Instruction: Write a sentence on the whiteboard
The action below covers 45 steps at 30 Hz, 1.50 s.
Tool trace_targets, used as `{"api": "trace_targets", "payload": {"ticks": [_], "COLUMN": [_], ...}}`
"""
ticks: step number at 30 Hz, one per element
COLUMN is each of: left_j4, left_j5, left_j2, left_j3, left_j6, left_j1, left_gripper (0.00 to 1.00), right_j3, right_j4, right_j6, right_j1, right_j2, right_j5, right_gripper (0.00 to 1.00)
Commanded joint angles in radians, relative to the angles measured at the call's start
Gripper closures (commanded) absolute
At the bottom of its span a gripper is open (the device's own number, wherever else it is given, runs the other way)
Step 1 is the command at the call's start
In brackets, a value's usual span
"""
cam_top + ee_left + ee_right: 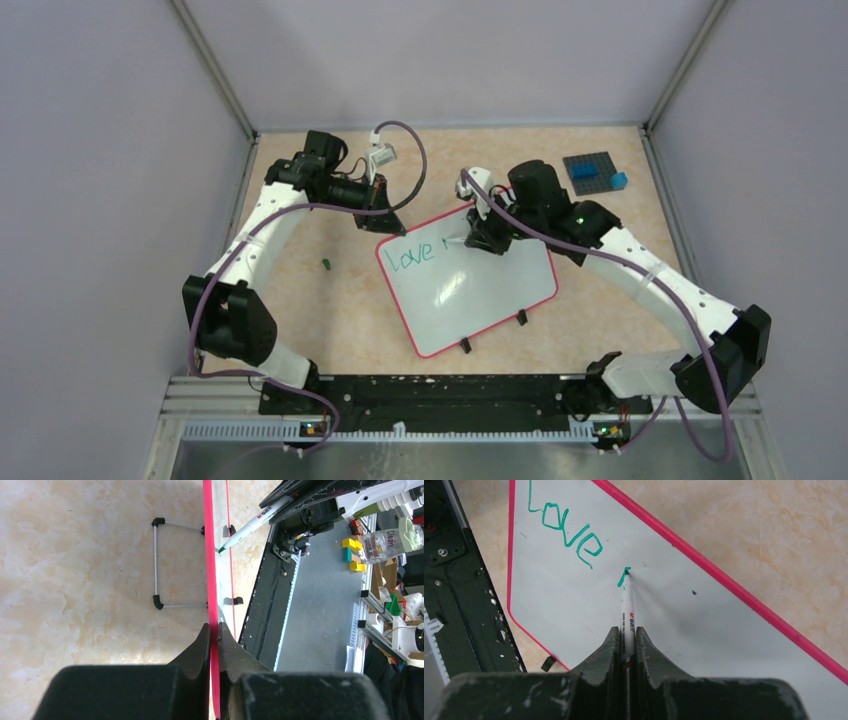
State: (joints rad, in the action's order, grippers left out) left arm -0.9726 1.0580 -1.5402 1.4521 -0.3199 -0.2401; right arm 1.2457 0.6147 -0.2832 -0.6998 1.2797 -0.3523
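The whiteboard (480,290) lies in the middle of the table, white with a red-pink frame and black clip feet. "Love" (412,256) is written on it in green, with a short fresh green stroke to its right (624,576). My left gripper (388,222) is shut on the board's frame at its far left corner; the frame's edge (210,580) runs between its fingers. My right gripper (480,240) is shut on a white marker (627,615) with a green tip. The tip touches the board at the new stroke. The marker also shows in the left wrist view (252,525).
A dark studded plate (590,172) with blue bricks stands at the back right. A small green object (326,264), perhaps a cap, lies left of the board. The board's wire stand (157,565) shows beneath it. The black base rail (430,395) runs along the near edge.
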Motion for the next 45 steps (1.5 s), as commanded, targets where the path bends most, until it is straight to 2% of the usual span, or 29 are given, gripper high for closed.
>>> {"api": "trace_targets", "payload": {"ticks": [1, 12, 26, 45], "left_j4": [-0.019, -0.018, -0.017, -0.018], "left_j5": [0.010, 0.011, 0.007, 0.006], "left_j2": [0.014, 0.012, 0.014, 0.016], "left_j3": [-0.009, -0.010, -0.013, -0.011], "left_j6": [-0.015, -0.016, -0.015, -0.014], "left_j1": [-0.021, -0.021, -0.021, -0.021], "left_gripper": [1.00, 1.00, 1.00, 1.00], "right_j3": [0.054, 0.034, -0.043, 0.055], "right_j4": [-0.041, -0.009, 0.009, -0.022], "right_j6": [0.009, -0.013, -0.010, -0.005], "right_j1": [0.005, 0.053, 0.044, 0.045], "right_j2": [0.015, -0.021, -0.030, 0.001], "right_j5": [0.033, 0.053, -0.006, 0.040], "right_gripper": [1.00, 1.00, 1.00, 1.00]}}
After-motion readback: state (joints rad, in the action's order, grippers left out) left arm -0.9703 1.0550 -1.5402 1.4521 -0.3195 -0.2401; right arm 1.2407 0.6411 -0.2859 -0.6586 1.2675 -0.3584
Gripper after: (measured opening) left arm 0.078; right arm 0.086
